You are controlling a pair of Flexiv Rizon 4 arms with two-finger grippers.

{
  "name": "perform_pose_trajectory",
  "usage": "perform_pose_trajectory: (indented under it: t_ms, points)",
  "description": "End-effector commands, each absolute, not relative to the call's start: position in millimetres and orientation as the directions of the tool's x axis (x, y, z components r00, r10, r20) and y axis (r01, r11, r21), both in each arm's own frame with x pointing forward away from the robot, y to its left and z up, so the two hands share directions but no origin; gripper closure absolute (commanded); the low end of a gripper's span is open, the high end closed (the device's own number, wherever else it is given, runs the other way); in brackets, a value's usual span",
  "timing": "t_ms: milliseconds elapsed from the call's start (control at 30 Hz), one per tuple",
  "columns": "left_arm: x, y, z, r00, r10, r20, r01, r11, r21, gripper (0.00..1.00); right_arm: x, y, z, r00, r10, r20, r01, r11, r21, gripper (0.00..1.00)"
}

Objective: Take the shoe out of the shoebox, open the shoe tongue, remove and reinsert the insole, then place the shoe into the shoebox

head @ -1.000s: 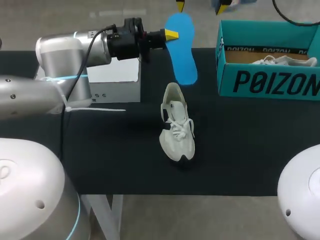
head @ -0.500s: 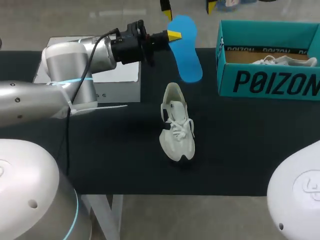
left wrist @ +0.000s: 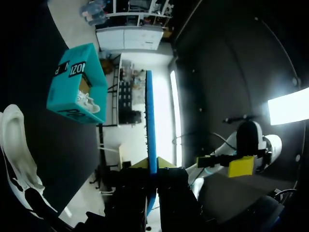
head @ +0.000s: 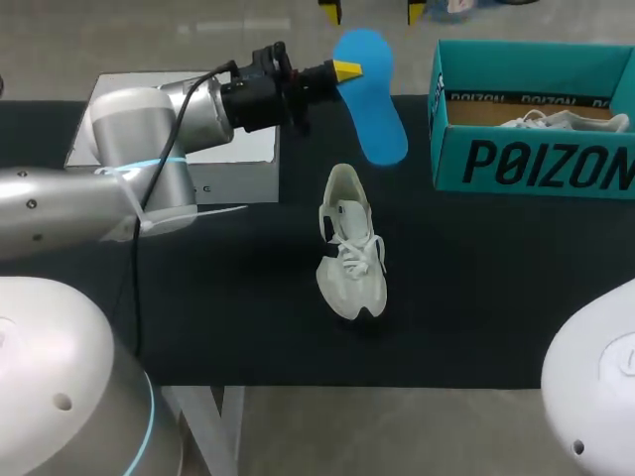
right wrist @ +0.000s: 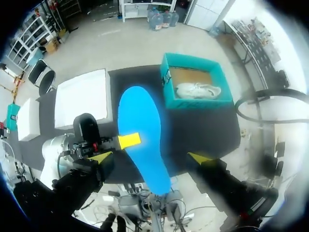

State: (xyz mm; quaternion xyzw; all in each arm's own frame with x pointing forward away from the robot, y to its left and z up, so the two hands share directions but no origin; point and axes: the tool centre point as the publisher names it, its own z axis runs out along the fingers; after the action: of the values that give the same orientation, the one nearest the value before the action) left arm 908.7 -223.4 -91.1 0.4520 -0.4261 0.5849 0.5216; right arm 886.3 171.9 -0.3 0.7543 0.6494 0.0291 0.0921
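Note:
My left gripper (head: 340, 70) is shut on the edge of a blue insole (head: 373, 98), holding it in the air above the table's back. In the left wrist view the insole (left wrist: 149, 140) shows edge-on between the yellow tips. A white sneaker (head: 350, 244) lies on the black table below it, toe toward the front. My right gripper (head: 374, 9) hangs wide open at the far edge. From its wrist view the right gripper (right wrist: 150, 158) looks down on the insole (right wrist: 141, 135), which lies ahead of the fingers and apart from them. The teal shoebox (head: 536, 164) stands at the back right.
A second white shoe (head: 567, 121) lies inside the shoebox. A white box (head: 220, 151) sits at the back left, under my left arm. The black tabletop around the sneaker is bare toward the front edge.
My left arm has carried the insole a little to the right and tilted it. The right gripper's yellow tips have shifted left along the far edge.

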Motion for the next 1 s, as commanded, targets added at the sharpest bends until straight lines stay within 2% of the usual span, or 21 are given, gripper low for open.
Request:
perform_pose_trajectory:
  t_ms: [33,300,1000]
  points:
    - [914.8,-224.0,-95.0,-0.031,0.209,0.977,-0.998,-0.054,-0.02,1.0,876.3,173.4,-0.9,0.072,0.997,0.015,0.968,-0.073,0.239,0.0]
    - [920.2,-226.0,-90.4,-0.022,0.193,0.981,-1.0,-0.01,-0.021,1.0,870.6,176.9,-4.4,0.035,0.999,0.014,0.972,-0.037,0.234,0.0]
    - [914.9,-228.2,-89.7,-0.036,0.188,0.982,-0.999,-0.006,-0.036,1.0,870.2,177.7,-6.6,0.017,0.999,0.032,0.977,-0.024,0.213,0.0]
